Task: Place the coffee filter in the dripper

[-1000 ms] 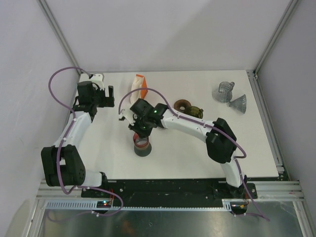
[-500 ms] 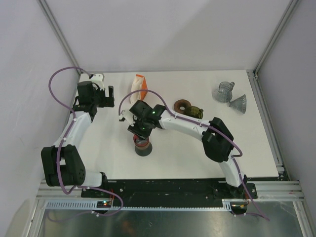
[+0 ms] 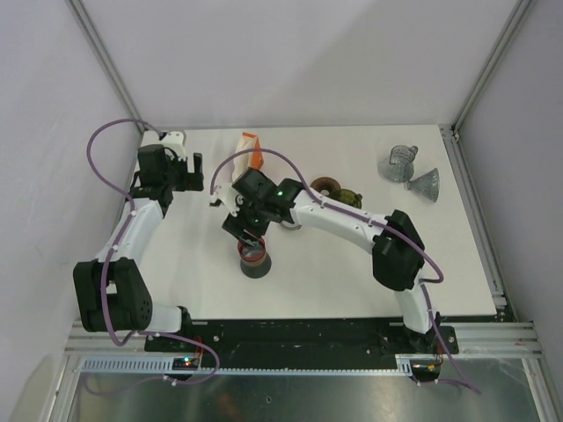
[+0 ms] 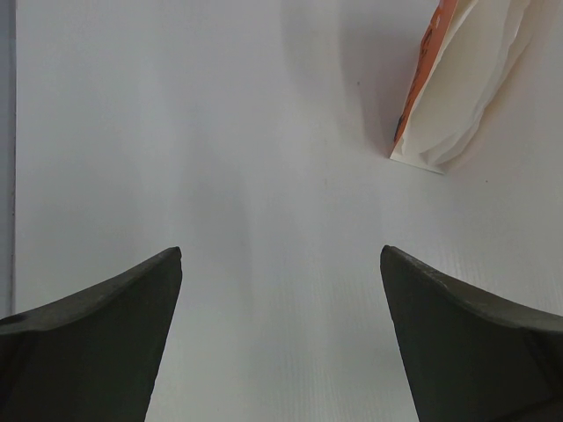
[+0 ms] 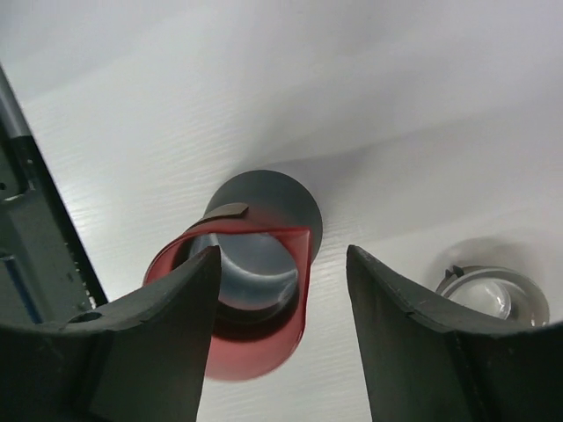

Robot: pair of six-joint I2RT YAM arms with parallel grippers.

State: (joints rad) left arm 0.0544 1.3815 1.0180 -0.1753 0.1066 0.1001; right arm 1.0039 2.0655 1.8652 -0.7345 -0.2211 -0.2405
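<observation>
Finds the dripper [image 5: 255,356] straight beneath the parted right gripper [image 5: 281,257], orange-and-white packet [image 4: 457,97] beyond the dripper, nearer the wide-spread left gripper [image 4: 280,255].

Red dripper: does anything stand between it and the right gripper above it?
Nothing visible does. The right gripper hangs just over the red dripper, jaws apart, and the right wrist view shows only clear air between them.

From above, my right arm [image 3: 334,215] covers only the far edge of the dripper's [image 3: 255,264] mouth, so most of it shows. In my right wrist view a glass piece [image 5: 493,294] is half hidden behind my right finger [image 5: 440,352]. My left wrist view cuts the pack [image 4: 457,88] off at the top edge.
</observation>
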